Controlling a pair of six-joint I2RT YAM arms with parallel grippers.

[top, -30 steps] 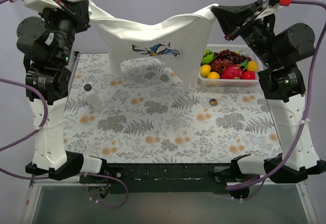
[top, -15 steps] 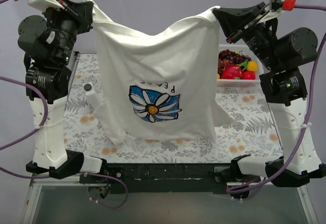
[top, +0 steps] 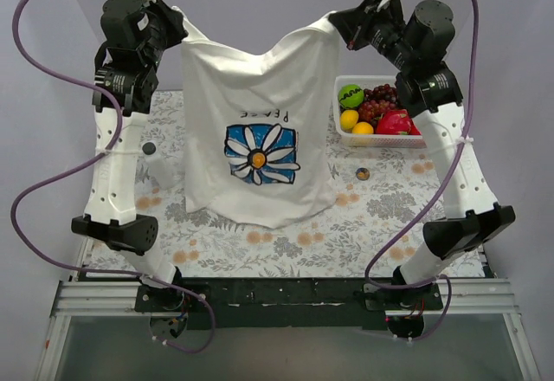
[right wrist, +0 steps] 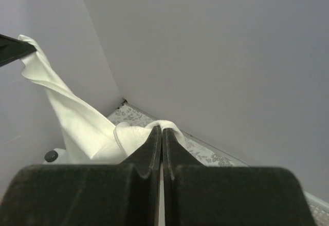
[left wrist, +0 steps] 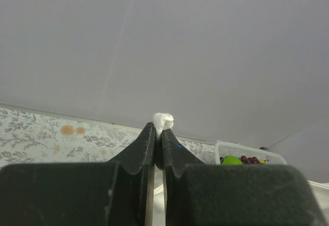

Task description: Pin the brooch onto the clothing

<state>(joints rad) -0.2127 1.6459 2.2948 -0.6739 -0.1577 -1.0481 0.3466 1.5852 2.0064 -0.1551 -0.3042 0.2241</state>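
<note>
The left gripper was clenched on one shoulder of the shirt, its jaws pressed together with a small wad of white cloth poking out past the tips. The right gripper was clamped just as tight on the other shoulder, no gap showing between its jaws and cloth bunched against them. Between the two, the shirt hung high over the table, sagging at the neckline. Its blue-and-white flower print faced outward, with a row of small letters above it, and the lower hem reached down to the tabletop. The brooch lay flat on the table near the shirt's right edge, apart from the cloth and from both grippers. A basket of fruit sat to the shirt's right
</note>
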